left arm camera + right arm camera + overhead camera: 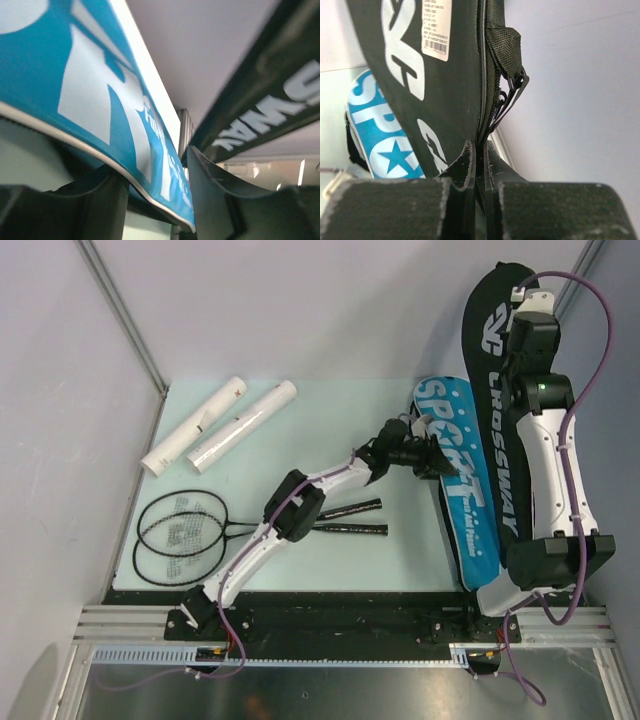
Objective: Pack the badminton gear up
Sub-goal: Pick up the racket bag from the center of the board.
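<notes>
Pale green table; two white tubes lie side by side at its far left; two rackets overlap near the left edge, black handles pointing right; the blue SPORT bag lies along the right side.

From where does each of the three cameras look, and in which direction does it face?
Top external: above and behind the arms, facing down on table, bags, rackets, tubes; both arms show.
Left wrist: along the open left pincer, the blue bag between its jaws.
Right wrist: along the black CROSSWAY bag; right pincer shut on its edge.
Shared: both wrist views show the blue bag.
</notes>
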You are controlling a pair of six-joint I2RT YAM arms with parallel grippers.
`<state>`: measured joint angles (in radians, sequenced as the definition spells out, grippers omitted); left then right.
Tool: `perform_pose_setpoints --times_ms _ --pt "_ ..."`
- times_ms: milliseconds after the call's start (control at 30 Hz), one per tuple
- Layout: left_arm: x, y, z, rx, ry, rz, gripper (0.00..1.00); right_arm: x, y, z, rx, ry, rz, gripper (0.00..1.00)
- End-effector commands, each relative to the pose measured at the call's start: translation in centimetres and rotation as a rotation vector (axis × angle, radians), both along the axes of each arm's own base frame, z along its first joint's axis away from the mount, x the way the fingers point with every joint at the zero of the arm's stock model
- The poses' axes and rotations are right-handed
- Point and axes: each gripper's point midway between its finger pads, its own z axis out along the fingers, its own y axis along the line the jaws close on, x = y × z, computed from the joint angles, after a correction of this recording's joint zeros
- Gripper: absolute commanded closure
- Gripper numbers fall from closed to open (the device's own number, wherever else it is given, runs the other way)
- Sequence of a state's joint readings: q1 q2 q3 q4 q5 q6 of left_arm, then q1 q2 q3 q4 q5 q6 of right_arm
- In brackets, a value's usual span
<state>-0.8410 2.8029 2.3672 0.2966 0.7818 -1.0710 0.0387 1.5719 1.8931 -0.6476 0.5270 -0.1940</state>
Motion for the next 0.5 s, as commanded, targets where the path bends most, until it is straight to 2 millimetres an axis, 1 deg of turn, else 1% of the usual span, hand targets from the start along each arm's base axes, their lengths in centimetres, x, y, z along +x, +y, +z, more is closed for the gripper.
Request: perform_pose_setpoints --times_ms 0,33,100,133,167,200,233,267,300,333,367,400,433,467 --pt "3.2 2.4 1.8 0.011 0.097 0.055 0.43 -2.3 2.2 5.4 0.071 -0.148 0.105 1.0" --pt "3.0 2.6 4.1 0.005 0.029 0.053 0.3 -2.1 3.2 5.5 0.104 -0.154 0.163 1.0" --pt "2.7 3.2 5.9 0.04 -0.01 0.068 0.24 -2.0 3.9 4.6 0.125 -0.124 0.188 1.0" --pt "2.4 3.9 8.6 0.03 -0.072 0.07 0.2 -1.9 4.0 4.3 0.134 -0.112 0.192 1.0" --pt "2.2 4.4 10.2 0.027 -0.093 0.071 0.17 -1.9 3.8 3.9 0.139 -0.104 0.186 1.0" --pt "1.9 5.0 11.4 0.021 -0.111 0.071 0.16 -1.8 4.1 3.6 0.154 -0.095 0.208 1.0" --pt "1.7 5.9 10.9 0.045 -0.118 0.075 0.16 -1.7 4.3 3.5 0.178 -0.099 0.228 1.0" --pt "1.0 7.2 15.3 0.006 -0.171 0.086 0.16 -1.6 4.4 3.6 0.201 -0.106 0.254 1.0" --pt "0.9 8.0 16.2 0.009 -0.192 0.11 0.18 -1.3 5.4 3.9 0.245 -0.115 0.348 1.0" --pt "0.6 9.4 14.9 0.051 -0.193 0.127 0.18 -1.0 6.0 4.0 0.26 -0.114 0.391 1.0" --pt "-0.5 11.1 18.7 0.016 -0.251 0.144 0.19 -0.7 6.9 3.9 0.272 -0.108 0.438 1.0" --pt "-1.2 12.1 19.8 0.011 -0.301 0.149 0.21 -0.3 7.9 3.6 0.285 -0.096 0.48 1.0" --pt "-2.0 13.4 18.4 0.042 -0.288 0.15 0.22 0.0 8.2 3.1 0.291 -0.083 0.478 1.0" --pt "-2.7 14.1 19.5 0.023 -0.33 0.155 0.23 0.2 8.4 2.7 0.31 -0.078 0.465 1.0"
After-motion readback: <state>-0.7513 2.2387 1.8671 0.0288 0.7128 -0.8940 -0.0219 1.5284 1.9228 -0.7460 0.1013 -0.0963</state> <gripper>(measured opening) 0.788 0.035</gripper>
